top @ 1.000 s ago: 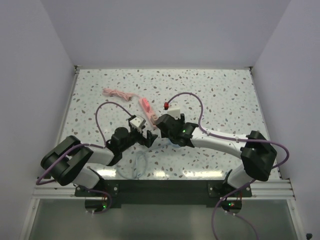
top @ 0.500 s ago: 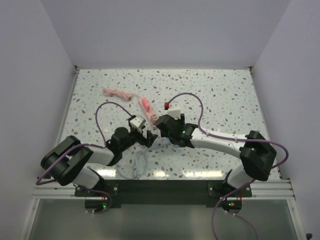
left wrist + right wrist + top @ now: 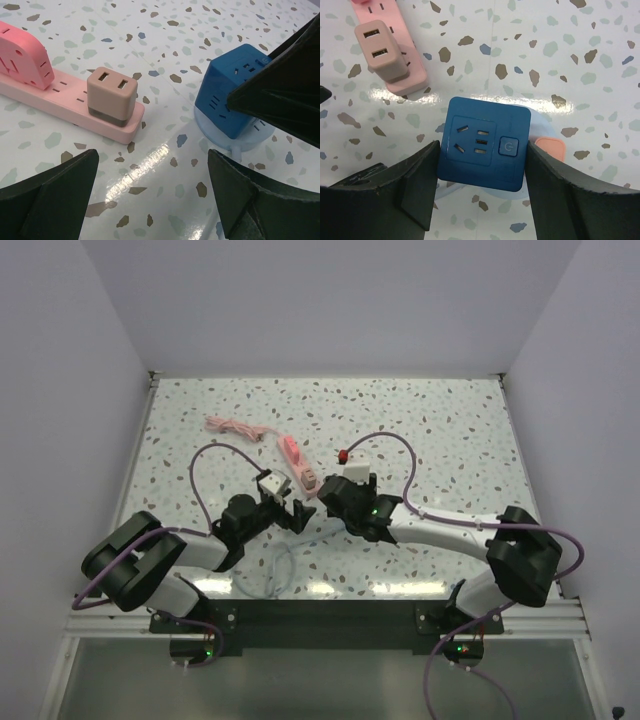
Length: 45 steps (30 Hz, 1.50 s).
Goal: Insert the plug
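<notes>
A blue cube socket (image 3: 482, 142) is held tilted above a pale round base on the speckled table, its outlets facing up. My right gripper (image 3: 482, 165) has a finger pressed against each side of the cube; it also shows in the left wrist view (image 3: 231, 95). A pink power strip (image 3: 60, 100) lies to the left, and a tan two-port USB plug (image 3: 111, 96) is seated in its near end. My left gripper (image 3: 152, 195) is open and empty, low over bare table between strip and cube. In the top view the cube is hidden under my right gripper (image 3: 325, 495).
The strip's pink cord (image 3: 235, 426) lies bunched at the back left. A thin white cable (image 3: 280, 570) loops near the front edge between the arm bases. A small salmon tab (image 3: 551, 147) lies beside the cube's base. White walls close in the table on three sides.
My right wrist has shifted a little to the right and nearer, its cable loop moving with it. The left arm has not moved.
</notes>
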Tool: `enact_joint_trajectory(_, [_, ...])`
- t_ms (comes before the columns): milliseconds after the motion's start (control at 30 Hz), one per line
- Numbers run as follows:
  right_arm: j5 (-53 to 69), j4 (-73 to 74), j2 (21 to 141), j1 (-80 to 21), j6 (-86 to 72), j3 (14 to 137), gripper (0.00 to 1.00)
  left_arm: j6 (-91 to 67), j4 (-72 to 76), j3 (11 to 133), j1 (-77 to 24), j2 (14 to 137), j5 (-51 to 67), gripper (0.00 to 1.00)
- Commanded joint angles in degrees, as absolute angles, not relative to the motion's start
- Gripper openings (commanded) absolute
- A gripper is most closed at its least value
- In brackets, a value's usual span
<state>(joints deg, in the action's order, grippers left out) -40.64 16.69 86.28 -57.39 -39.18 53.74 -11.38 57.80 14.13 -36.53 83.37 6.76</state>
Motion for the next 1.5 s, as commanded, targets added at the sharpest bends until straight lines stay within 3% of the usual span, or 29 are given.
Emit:
enact_joint_trajectory(0, [-44.47, 17.67, 85.34, -58.01, -40.69, 52.56, 0.00, -10.99, 62.40, 13.98, -36.83, 83.41, 6.59, 0.96])
enact_joint_trajectory(367, [-46.67, 19.60, 87.62, -59.68, -43.41, 52.65, 0.00, -11.34, 62.75, 13.62, -36.83, 82.88, 7.29, 0.96])
enact_joint_trajectory(1467, [-36.74, 18.99, 90.26, -59.68, -46.32, 44.65, 0.00, -11.25, 61.79, 13.27, -36.83, 80.68, 7.21, 0.96])
